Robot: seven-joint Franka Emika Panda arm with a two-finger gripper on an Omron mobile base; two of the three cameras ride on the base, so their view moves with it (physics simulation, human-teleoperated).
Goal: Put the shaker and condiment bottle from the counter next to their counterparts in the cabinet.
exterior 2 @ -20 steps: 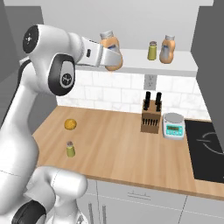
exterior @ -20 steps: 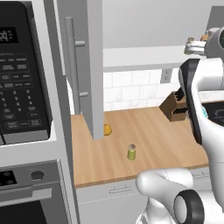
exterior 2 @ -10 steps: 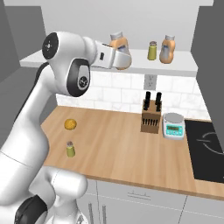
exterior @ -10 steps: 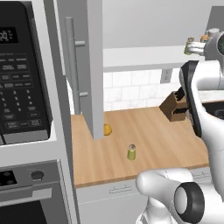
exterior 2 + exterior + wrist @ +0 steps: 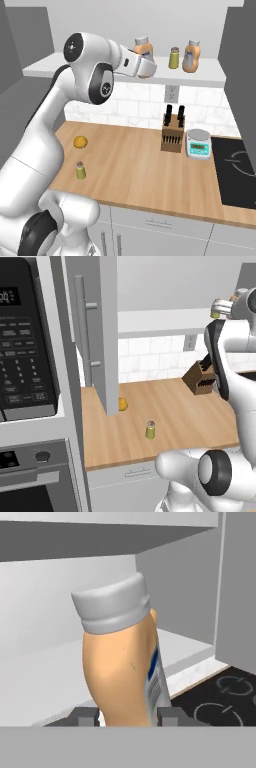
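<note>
My gripper (image 5: 144,67) is shut on the condiment bottle (image 5: 143,49), an orange bottle with a pale cap, holding it upright just above the cabinet's white shelf (image 5: 210,77). In the hand view the condiment bottle (image 5: 125,667) stands between the two fingertips (image 5: 87,716). To its right on the shelf stand the counterparts: a yellow-green shaker (image 5: 174,57) and a curvy orange bottle (image 5: 190,56). The shaker (image 5: 80,170) stands alone on the wooden counter (image 5: 130,165); the left base view shows this shaker (image 5: 150,430) near the front edge. The cabinet door (image 5: 102,331) hangs open.
A small orange fruit (image 5: 80,142) lies on the counter behind the shaker. A knife block (image 5: 171,135) and a kitchen scale (image 5: 198,142) stand by the back wall, with a black cooktop (image 5: 240,170) to their right. A black microwave (image 5: 25,341) hangs left of the cabinet.
The arm has carried the condiment bottle to the right along the shelf, closer to the shelf shaker and the curvy bottle. The counter items have not moved.
</note>
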